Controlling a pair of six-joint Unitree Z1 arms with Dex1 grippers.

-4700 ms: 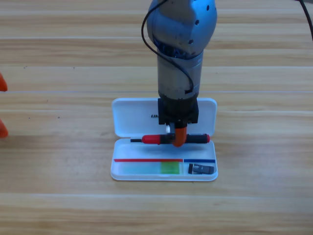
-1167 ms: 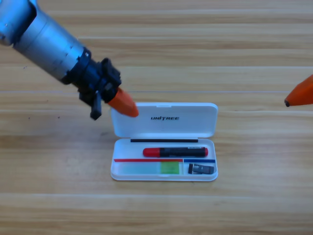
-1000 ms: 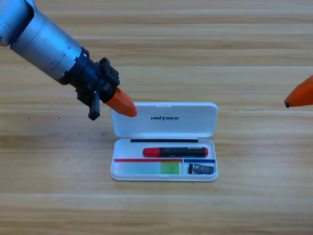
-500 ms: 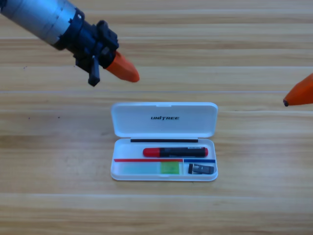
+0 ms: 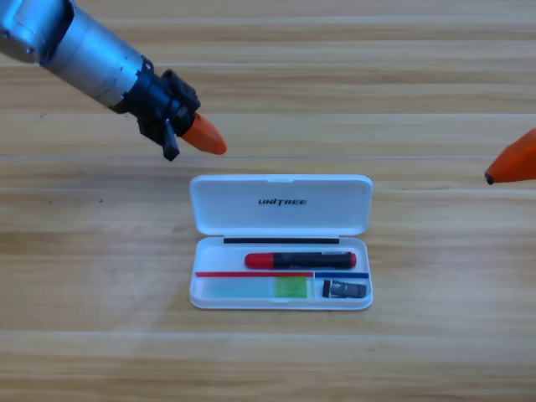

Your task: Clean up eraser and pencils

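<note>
Open white plastic case [image 5: 280,203] holding red-and-black pencil [image 5: 300,260], green-ended translucent pencil [image 5: 258,288], dark eraser [image 5: 345,290], left gripper [image 5: 219,146] clenched beyond its far-left corner, right gripper [image 5: 489,177] waiting far right, grip unclear.

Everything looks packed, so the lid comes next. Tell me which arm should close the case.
Left, probably. The left gripper hovers just above the upper left corner of the open lid, while the right gripper waits at the picture's right edge, farther from the white case.

Left gripper [image 5: 213,144] reaches in from upper left, jaws together — right gripper [image 5: 507,167] waits at right edge.
</note>
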